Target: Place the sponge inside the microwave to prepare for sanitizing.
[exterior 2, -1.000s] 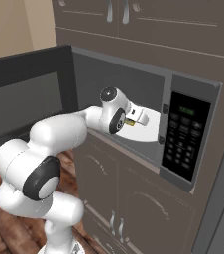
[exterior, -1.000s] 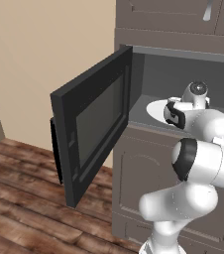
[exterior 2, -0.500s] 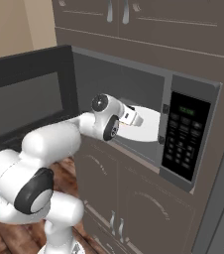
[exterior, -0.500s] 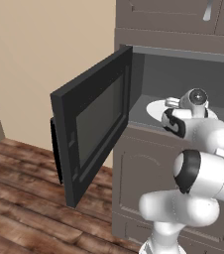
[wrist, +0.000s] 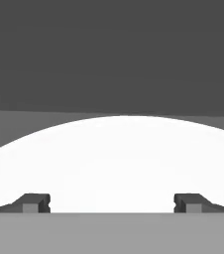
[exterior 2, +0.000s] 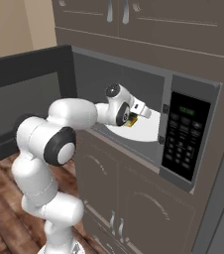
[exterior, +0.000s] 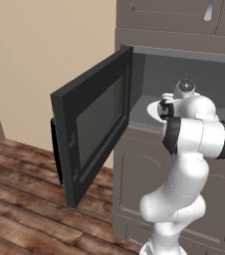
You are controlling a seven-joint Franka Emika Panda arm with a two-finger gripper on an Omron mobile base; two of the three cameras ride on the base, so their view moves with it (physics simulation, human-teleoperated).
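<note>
One small sponge (exterior 2: 130,120), lying on the turntable (exterior 2: 148,126) inside the microwave (exterior 2: 183,134).

Its yellow-green edge peeks out beside the wrist in the right base view, just inside the open door (exterior: 92,132). The tool (wrist: 112,202) stands with its tips spread wide and nothing between them, white plate beyond. I'd judge the sponge light, soft and squashy, not slippery or fragile; being flat, it is best pinched across its narrow sides, gently, as it gives under pressure.
</note>
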